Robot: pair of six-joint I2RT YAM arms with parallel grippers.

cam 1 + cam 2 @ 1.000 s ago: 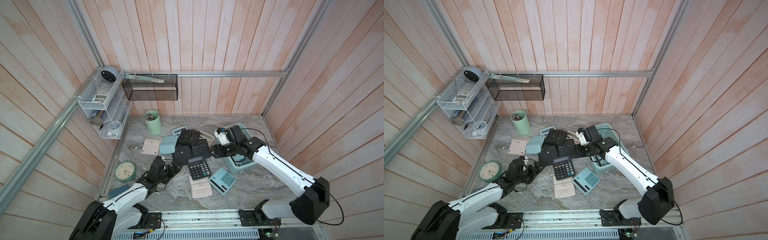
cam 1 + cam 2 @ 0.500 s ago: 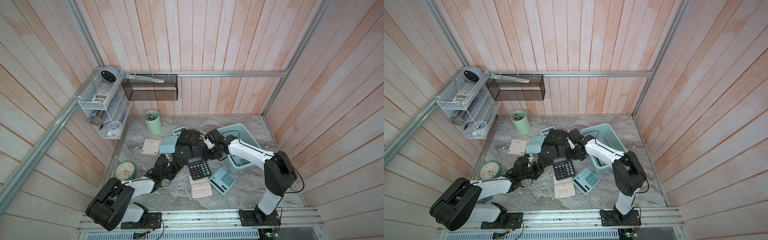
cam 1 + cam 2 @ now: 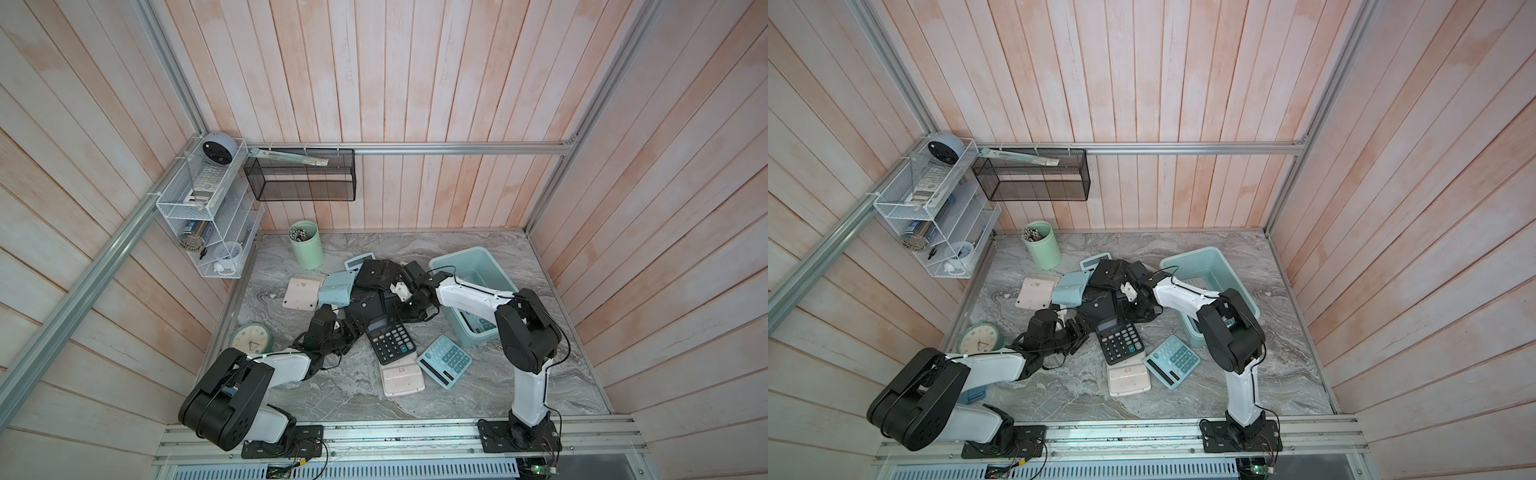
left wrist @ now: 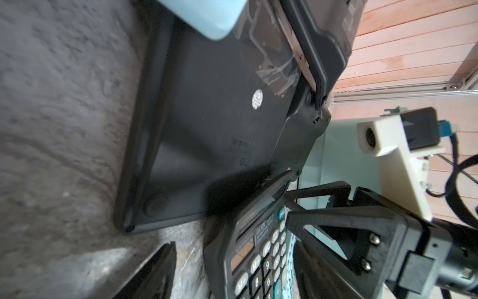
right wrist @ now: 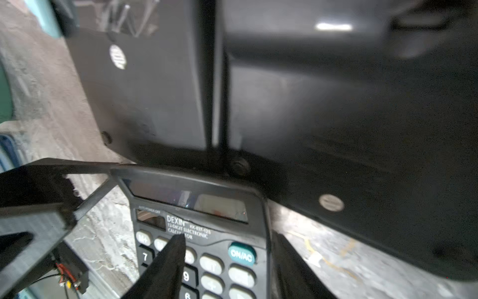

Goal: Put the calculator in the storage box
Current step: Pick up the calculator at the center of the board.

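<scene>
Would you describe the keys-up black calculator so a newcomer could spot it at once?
Find the light teal plastic storage box on the right of the grey marble tabletop. Beside it, toward the middle, calculators lie in a heap; the black desk calculator sits at its near edge. It alone among the black ones shows its keys, overlapping a pale pink calculator.

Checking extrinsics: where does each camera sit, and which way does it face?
Top views: high, front side, looking down on the marble table; both arms whole, left gripper and right gripper included.
Left wrist: low over the table, facing the black calculator; own fingers show.
Right wrist: facing that calculator's display end; own fingers show.
Shared: both wrist views see that calculator.
</scene>
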